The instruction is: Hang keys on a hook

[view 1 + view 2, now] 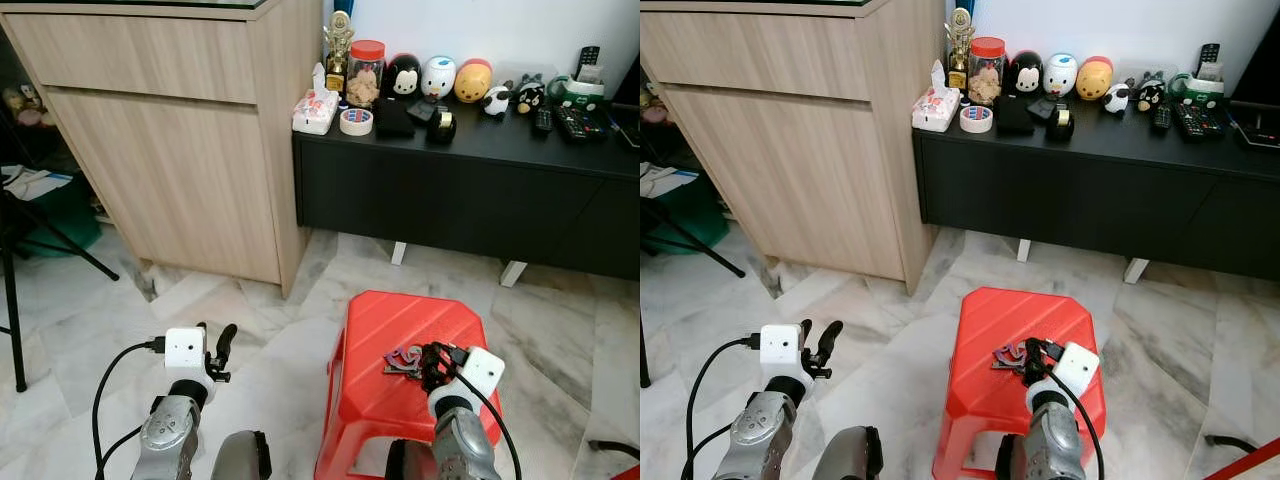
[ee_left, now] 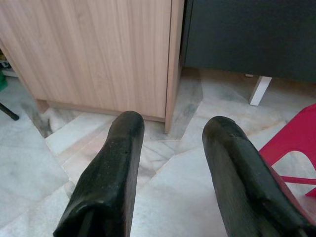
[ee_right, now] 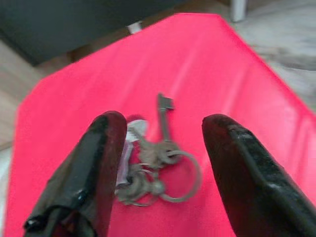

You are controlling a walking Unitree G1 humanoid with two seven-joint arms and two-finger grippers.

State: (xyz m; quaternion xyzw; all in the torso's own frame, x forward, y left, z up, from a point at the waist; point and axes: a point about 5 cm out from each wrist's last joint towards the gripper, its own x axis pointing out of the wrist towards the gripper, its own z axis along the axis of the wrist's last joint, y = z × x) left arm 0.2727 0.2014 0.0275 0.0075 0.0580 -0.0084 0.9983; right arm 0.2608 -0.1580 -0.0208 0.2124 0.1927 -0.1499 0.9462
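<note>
One bunch of keys lies on the red stool. Right claw hangs over it, fingers wide apart. Left claw is wide too, above the floor

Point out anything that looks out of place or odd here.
The keys lie in a loose heap on the red stool, an odd spot for them. The right gripper hangs open over them; the left gripper is open above the floor.

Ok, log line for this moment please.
right gripper: open, straddling metal key bunch | keys: flat on red plastic stool | left gripper: open, idle over floor
</note>
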